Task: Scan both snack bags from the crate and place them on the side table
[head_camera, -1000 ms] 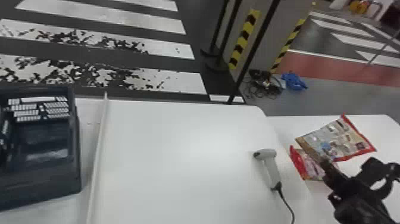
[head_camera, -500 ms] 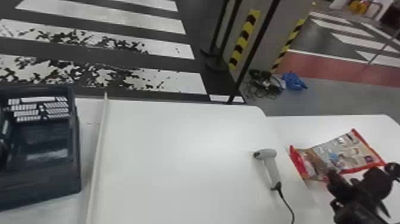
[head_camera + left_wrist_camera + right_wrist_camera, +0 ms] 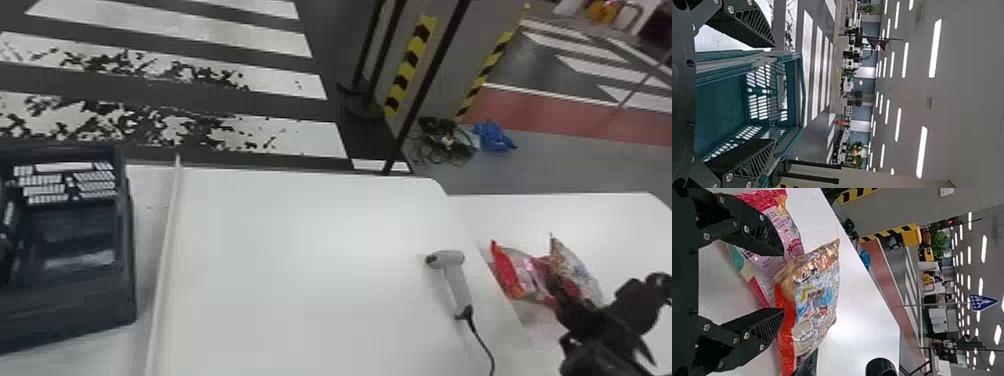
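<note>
Job prob. near done, w/ both bags out of the crate [image 3: 75, 310] & over at the side table [image 3: 600, 215]. Pink snack bag [image 3: 785, 231] lies on the tabletop; brown snack bag [image 3: 817, 297] sits tilted, partly across it in the R wrist view, just by the R gripper [image 3: 784, 282]. R gripper's fingers stand well apart, gap between them, so no clamp on either bag; whether the brown one bears fully on the table or leans on something, can't tell. L gripper [image 3: 775, 94] waits at the crate, fingers spread, nothing grasped.

Scanner [image 3: 452, 280] lies on the main table [image 3: 300, 275], no gripper on it. Scans: unconfirmed, no readout or beep to go by; placement suggests they're done, but that's a guess. Left to do, est.: let the brown bag settle flat, then back the R arm off w/o a fingertip snagging the film or dragging the pink bag along.
</note>
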`<act>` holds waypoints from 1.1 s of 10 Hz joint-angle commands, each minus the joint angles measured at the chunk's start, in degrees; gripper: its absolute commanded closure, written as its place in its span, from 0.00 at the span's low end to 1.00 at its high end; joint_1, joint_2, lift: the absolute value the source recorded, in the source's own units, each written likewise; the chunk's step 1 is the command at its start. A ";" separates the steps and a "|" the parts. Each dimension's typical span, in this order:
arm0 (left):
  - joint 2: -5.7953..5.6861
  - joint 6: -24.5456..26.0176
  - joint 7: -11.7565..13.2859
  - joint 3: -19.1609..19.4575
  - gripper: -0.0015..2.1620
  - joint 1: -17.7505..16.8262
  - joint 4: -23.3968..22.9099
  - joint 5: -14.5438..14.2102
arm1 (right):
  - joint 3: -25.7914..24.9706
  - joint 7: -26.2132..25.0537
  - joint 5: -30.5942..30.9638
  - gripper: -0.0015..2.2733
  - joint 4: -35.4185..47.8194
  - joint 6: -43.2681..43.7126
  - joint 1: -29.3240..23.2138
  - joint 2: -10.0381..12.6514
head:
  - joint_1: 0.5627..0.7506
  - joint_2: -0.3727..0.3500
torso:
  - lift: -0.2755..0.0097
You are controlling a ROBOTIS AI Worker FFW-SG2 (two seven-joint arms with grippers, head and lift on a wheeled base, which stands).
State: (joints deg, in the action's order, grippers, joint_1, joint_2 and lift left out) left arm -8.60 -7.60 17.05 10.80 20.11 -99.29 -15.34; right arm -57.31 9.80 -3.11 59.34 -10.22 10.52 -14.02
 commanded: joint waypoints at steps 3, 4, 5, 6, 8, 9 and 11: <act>0.16 0.00 0.00 -0.08 0.07 -0.07 -0.46 0.14 | 3.70 0.04 -0.23 0.02 12.56 5.34 -4.46 5.85 | 0.70 0.03 | 0.62; 0.16 0.18 0.00 -0.16 0.07 -0.07 -0.55 0.23 | 6.69 0.04 -0.32 0.02 18.44 6.39 -7.10 8.40 | 0.70 0.03 | 0.62; 0.25 0.18 0.00 -0.34 0.07 -0.07 -0.64 0.31 | 9.15 0.04 -0.23 0.02 24.33 7.27 -9.38 11.39 | 0.70 0.03 | 0.62; 0.34 0.35 -0.09 -0.43 0.07 0.02 -0.81 0.31 | 12.75 0.04 -0.23 0.02 29.26 9.91 -12.46 13.94 | 0.70 0.03 | 0.62; 0.25 0.88 -0.18 -0.43 0.07 0.19 -1.34 0.49 | 19.87 -0.40 0.38 0.02 37.43 13.60 -18.00 14.07 | 0.70 0.03 | 0.62; 0.25 1.23 -0.18 -0.52 0.07 0.19 -1.87 0.49 | 23.92 -1.71 0.82 0.02 39.71 16.59 -20.90 14.07 | 0.70 0.06 | 0.62; 0.34 1.41 -0.18 -0.52 0.07 0.55 -2.57 0.49 | 30.86 -4.61 2.05 0.02 42.35 20.28 -25.73 14.07 | 0.70 0.14 | 0.62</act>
State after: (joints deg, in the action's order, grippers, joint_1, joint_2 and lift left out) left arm -8.27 -6.21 16.87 10.28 20.52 -101.68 -14.85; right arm -28.62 5.32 -1.32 100.76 9.05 -13.65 -0.09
